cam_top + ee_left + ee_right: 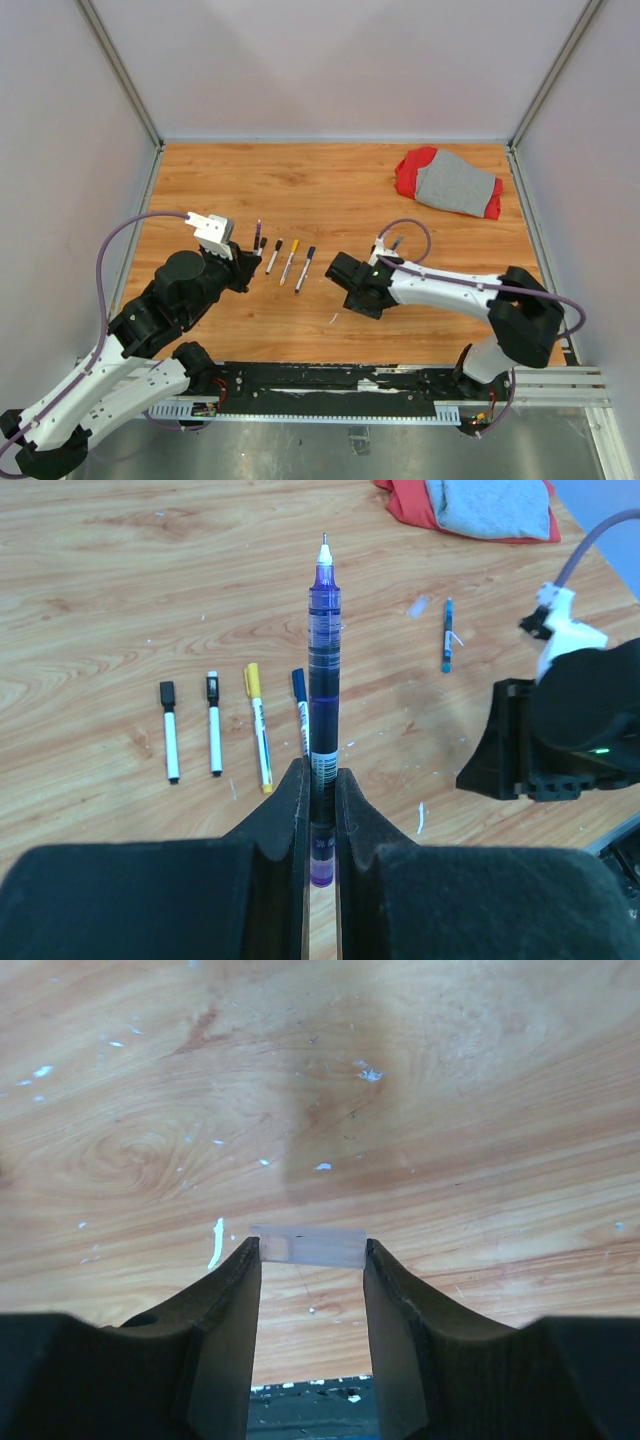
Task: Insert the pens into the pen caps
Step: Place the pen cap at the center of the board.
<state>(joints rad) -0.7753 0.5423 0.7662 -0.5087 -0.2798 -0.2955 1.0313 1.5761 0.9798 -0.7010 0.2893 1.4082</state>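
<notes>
L gripper (pixel 322 775) clamped on purple pen (pixel 323 680). Barrel sits betw. the fingers, uncapped nib pointing out to 12 o'clock in L wrist view.

R gripper (pixel 310 1252) closed onto clear cap (pixel 305 1246). Cap lies crosswise betw. the tips, one end against each finger. Can't tell if it's lifted off the table (pixel 320 1080).

Top view: four pens (pixel 290 262) in a row on the wood, just at 3 o'clock of L gripper. Far ends black, black, yellow, blue. R gripper sits further on at 3 o'clock of the row, apart from it.

Teal pen (pixel 395 243) at 1 o'clock of R gripper, near. White scrap (pixel 334 319) at 7 o'clock of R gripper. Red-grey cloth (pixel 450 183) toward far R corner, 1 o'clock, well apart from all pens.
</notes>
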